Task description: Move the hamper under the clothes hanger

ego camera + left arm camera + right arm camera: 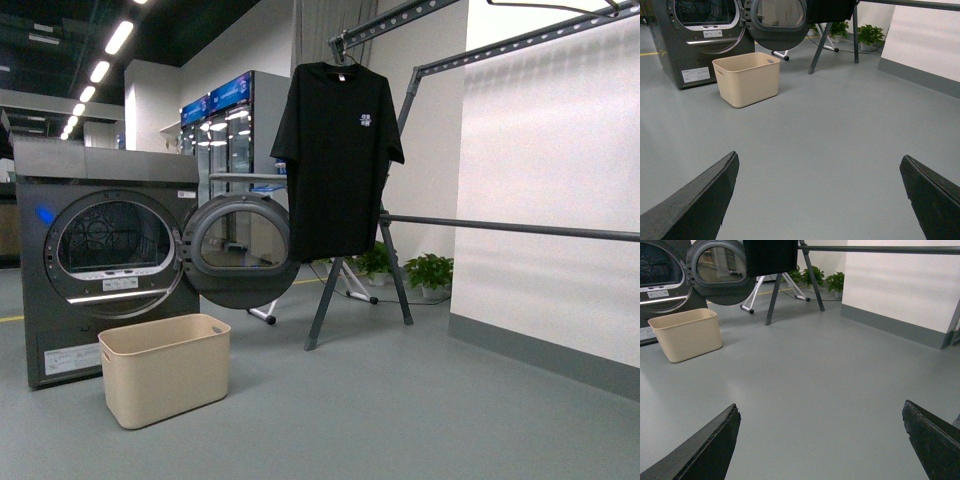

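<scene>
Finds the hamper (165,368) upright on the grey floor (400,420), open top up, directly in front of the dryer (100,165) and close to its lower front panel. Notes the dryer door (237,250) swung open to the right, above and behind the tub. Places the clothes hanger (520,228) to the right of the hamper and further back, with slanted legs well apart from the tub and no bar above it. Records a black T-shirt (335,150) hanging from the upper bar, and potted plants (430,272) by the white wall (540,150) behind the legs. Shows the left gripper (817,200) with fingers (695,200) spread wide over bare floor, holding nothing. Shows the right gripper (817,442) likewise, fingers (695,445) wide apart and empty. Puts the hamper well ahead of both grippers, untouched.
</scene>
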Motion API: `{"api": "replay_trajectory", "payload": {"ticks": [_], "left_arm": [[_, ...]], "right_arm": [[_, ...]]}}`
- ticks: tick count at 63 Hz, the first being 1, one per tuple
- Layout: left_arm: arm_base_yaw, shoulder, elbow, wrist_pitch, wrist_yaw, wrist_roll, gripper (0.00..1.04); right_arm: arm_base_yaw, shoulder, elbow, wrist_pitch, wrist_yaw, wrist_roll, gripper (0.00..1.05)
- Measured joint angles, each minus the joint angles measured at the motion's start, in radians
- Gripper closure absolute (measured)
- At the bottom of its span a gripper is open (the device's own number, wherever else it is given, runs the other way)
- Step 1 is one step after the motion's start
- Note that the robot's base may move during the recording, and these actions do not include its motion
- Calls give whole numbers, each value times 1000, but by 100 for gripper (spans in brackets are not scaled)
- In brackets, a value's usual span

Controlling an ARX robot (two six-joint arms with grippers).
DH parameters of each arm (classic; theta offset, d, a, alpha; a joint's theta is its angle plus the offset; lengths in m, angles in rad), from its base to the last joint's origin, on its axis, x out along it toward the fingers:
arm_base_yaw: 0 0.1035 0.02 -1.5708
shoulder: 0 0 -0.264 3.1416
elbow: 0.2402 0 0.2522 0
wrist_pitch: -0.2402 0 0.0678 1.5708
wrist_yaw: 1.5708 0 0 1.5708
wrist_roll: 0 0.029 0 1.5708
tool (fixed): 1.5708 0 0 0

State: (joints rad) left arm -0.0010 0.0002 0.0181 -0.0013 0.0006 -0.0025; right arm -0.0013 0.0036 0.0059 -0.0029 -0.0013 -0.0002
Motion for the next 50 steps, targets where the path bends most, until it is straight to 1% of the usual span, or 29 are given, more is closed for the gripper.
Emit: {"api": "replay_trajectory", "payload": {"ticks": [50], "left_arm": [[0, 0, 0, 0, -1, 0, 7]], "right_arm": [[0, 0, 0, 0, 0, 0, 8]]}}
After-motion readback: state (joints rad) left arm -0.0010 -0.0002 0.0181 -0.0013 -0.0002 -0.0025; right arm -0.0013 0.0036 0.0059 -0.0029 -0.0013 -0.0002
